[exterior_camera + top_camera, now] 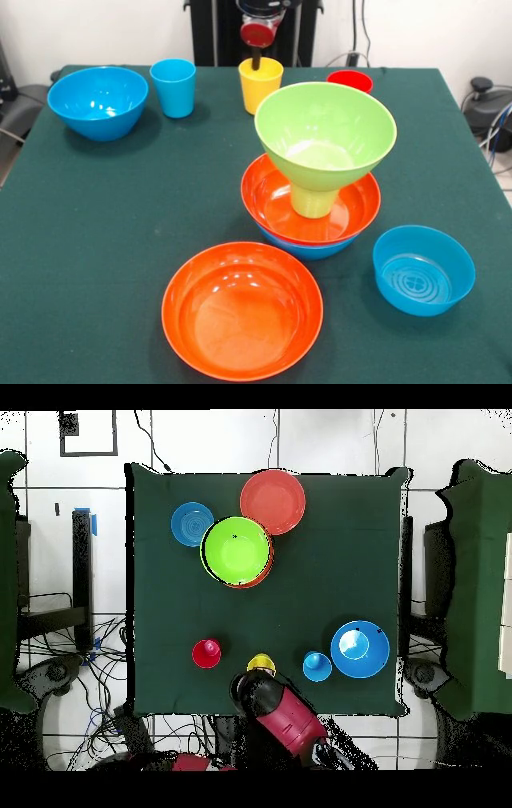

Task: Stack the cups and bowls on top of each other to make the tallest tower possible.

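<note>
Tower: middle of the table; blue bowl at the bottom, orange bowl in it, yellow-green cup upright on that, green bowl sitting on the cup.
Blue cup: far side of the table, upright, just beside the big blue bowl; not on the tower yet.
Yellow cup: far side, upright, right under the gripper.
Red cup: far side, partly hidden behind the green bowl.
Spare bowls: wide orange bowl at the near edge, small blue bowl near the tower.
Gripper: hanging over the yellow cup with a dark tip poking down into it; fingers hard to see, so cannot tell if apart or together.
Feel of the cups: light, stiff, shiny plastic, so likely slippery; probably easy to tip.
Where to grab: best guess is the rim, one finger inside and one outside.
Danger: green bowl rests on one narrow cup, so a bump could likely knock it off.
</note>
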{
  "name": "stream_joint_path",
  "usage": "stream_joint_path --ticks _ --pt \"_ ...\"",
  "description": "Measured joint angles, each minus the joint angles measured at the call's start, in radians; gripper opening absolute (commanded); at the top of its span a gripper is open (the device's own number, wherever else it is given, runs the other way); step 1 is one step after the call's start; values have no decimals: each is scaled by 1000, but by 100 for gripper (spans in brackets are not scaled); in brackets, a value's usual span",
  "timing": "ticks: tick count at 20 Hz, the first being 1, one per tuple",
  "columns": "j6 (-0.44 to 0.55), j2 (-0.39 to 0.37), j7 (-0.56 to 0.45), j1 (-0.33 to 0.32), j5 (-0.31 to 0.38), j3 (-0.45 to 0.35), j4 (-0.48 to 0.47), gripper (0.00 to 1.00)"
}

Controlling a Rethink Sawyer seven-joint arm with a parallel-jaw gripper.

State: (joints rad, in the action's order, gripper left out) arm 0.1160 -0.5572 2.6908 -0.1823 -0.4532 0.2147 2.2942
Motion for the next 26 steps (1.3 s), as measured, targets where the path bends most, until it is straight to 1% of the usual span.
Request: stream_joint_path --ticks 6,14,15,19,26 --pt "-2 25 0 2 27 -4 15 100" --pt "-2 60 0 10 45 -4 16 100" --pt "-2 65 0 12 49 -4 15 0" --pt "-2 69 0 13 59 -3 15 0" --pt "-2 74 0 11 114 10 15 0"
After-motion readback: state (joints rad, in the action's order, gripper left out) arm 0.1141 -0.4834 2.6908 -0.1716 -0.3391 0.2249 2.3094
